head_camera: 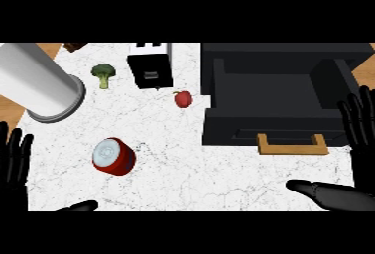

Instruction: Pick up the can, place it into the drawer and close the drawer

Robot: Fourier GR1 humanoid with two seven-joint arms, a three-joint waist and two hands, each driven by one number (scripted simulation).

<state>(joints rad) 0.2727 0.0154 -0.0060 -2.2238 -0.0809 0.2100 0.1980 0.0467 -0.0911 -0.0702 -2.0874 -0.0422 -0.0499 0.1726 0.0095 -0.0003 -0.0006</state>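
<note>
The red can (113, 157) stands upright on the counter (190, 173), well left of the open drawer (278, 89). The left hand (15, 158), fingers straight and spread, rests farther left of the drawer, near the can without touching it. The right hand (359, 124), likewise spread, stands at the drawer's right side.

Holds the left hand (15, 158) open, fingers straight up, thumb angled inward; holds the right hand (359, 124) open likewise.
</note>
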